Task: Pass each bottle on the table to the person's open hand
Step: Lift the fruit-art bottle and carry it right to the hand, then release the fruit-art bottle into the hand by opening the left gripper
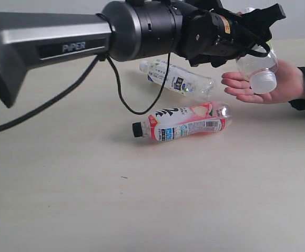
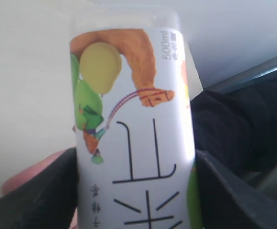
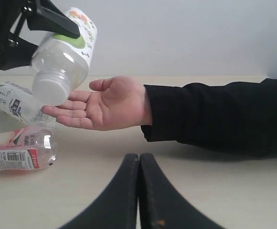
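Low exterior, right wrist: same hand [image 1: 286,84]

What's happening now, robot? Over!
Left gripper shut on green-label bottle, cap down over open hand. Right gripper shut, empty. Pink bottle and white-label bottle lie on table. Nothing blocking the hand.

Over palm: held bottle [image 1: 258,71] hangs just above open hand [image 1: 288,84].
Beside hand: pink bottle [image 1: 186,122] and white bottle [image 1: 186,84] lie close.
Front of table [image 1: 142,210]: open.
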You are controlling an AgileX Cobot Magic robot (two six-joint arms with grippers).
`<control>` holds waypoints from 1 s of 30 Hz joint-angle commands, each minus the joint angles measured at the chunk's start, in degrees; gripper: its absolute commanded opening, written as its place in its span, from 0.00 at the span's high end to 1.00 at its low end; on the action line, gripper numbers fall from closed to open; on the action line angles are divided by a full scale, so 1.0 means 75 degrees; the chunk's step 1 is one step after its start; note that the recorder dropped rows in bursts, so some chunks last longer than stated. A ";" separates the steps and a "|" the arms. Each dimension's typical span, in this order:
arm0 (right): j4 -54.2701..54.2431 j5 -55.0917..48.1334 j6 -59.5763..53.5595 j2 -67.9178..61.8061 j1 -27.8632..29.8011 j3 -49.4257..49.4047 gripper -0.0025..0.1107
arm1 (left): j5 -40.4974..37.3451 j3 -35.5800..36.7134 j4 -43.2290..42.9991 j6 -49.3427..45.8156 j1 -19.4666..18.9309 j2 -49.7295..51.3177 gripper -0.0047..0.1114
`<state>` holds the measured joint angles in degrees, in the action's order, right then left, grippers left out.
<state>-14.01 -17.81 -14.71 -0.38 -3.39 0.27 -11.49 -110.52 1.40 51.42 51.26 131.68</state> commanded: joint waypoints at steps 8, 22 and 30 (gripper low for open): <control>0.0037 0.0011 -0.0024 0.0051 0.0048 -0.0036 0.98 | 0.0139 -0.0695 0.0310 0.0209 0.0089 0.0731 0.96; 0.0037 0.0011 -0.0024 0.0051 0.0048 -0.0036 0.98 | 0.0202 -0.0695 0.0313 0.0138 0.0089 0.1052 0.91; 0.0037 0.0011 -0.0024 0.0051 0.0048 -0.0036 0.98 | 0.0044 -0.0695 0.0313 -0.0025 0.0089 0.1052 0.47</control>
<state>-14.01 -17.81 -14.71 -0.38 -3.39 0.27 -10.48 -115.35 3.53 51.64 51.80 139.49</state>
